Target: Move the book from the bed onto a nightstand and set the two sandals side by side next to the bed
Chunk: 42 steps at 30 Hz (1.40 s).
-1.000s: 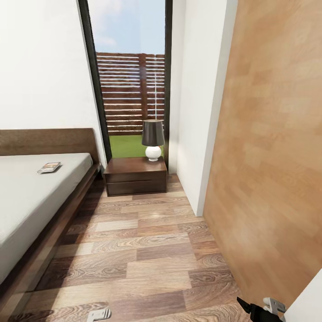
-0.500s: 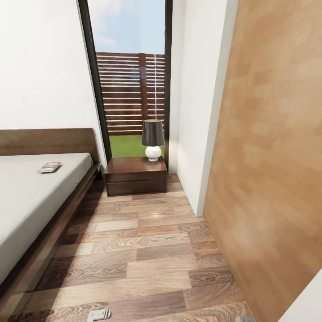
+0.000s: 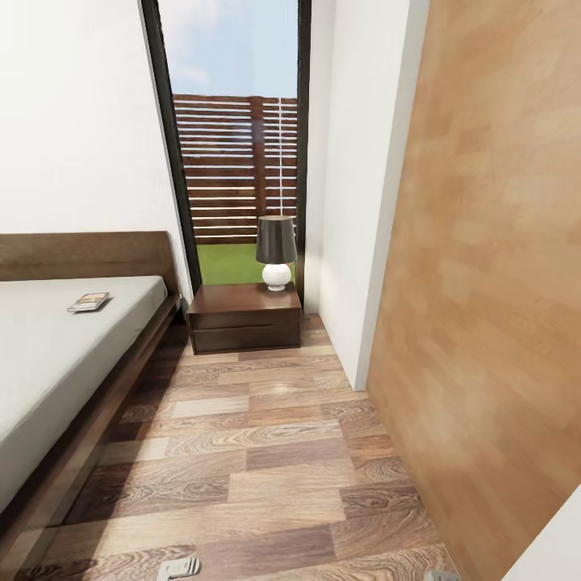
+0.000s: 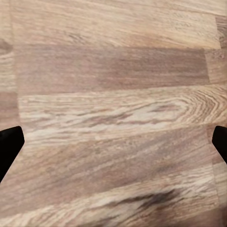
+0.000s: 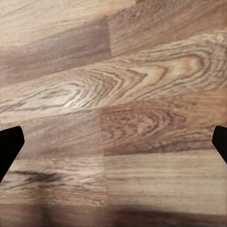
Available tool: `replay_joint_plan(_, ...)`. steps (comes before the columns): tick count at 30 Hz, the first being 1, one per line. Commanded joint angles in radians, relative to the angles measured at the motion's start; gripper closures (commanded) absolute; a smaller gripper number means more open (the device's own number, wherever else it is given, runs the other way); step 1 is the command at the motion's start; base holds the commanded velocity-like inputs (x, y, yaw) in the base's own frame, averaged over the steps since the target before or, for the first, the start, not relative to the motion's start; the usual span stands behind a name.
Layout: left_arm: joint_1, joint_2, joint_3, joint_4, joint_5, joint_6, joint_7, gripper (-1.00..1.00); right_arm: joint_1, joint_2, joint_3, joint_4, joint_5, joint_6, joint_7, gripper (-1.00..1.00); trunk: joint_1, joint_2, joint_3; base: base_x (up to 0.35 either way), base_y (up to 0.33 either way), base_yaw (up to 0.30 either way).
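The head view looks down a narrow strip of wood-plank floor [image 3: 266, 452] in the bedroom, between the bed [image 3: 56, 363] on the left and a pale wood panel [image 3: 492, 282] on the right. The bed is cut off by the left and lower edges, so only part of its mattress, dark frame and part of the headboard [image 3: 85, 254] show. The book [image 3: 89, 302] lies flat on the grey-white mattress near the headboard, well apart from the mattress edge; its cover is too small to read.

Just beside the bed's head end stands the nightstand [image 3: 244, 316], its top bare except for a lamp [image 3: 276, 250] with a black shade and white round base at the back right corner. Behind it a tall black-framed window [image 3: 234, 145] shows lawn and a slatted brown fence. A white wall [image 3: 351, 186] juts out to the nightstand's right.

At the bottom edge a small grey-white part [image 3: 179, 567] of the robot is cut off, and what it belongs to cannot be told.

In the left wrist view the left hand [image 4: 113, 144] has its two dark fingertips [image 4: 8, 144] spread wide at opposite edges, with only floor planks between them. The right hand [image 5: 113, 144] looks the same: fingertips [image 5: 9, 144] spread apart over bare planks, pinching nothing.
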Motion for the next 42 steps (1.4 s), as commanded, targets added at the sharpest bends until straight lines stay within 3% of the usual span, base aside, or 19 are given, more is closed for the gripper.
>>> replay_joint_plan(1,-0.001,0.0,0.008,0.001,-0.011,-0.005,-0.002,-1.0,-0.001,0.0,-0.008,0.0,0.011,-0.004,0.003,-1.0,0.0,0.0,-0.001,0.0,0.0,0.071)
replay_joint_plan(9,0.0,0.0,0.008,0.001,-0.011,-0.005,-0.002,-1.0,0.0,0.0,-0.008,0.0,0.011,-0.004,0.003,-1.0,0.0,0.0,-0.001,0.093,0.0,0.142)
replay_joint_plan(28,0.0,0.0,0.008,0.001,-0.011,-0.005,-0.002,-1.0,-0.001,0.0,-0.008,0.0,0.011,-0.004,0.003,-1.0,0.0,0.0,-0.001,0.196,0.0,0.006)
replay_joint_plan(42,0.0,0.0,0.008,0.001,-0.01,-0.005,-0.002,-1.0,-0.001,0.0,-0.008,0.0,0.011,-0.004,0.003,-1.0,0.0,0.0,-0.001,0.289,-0.023,0.0)
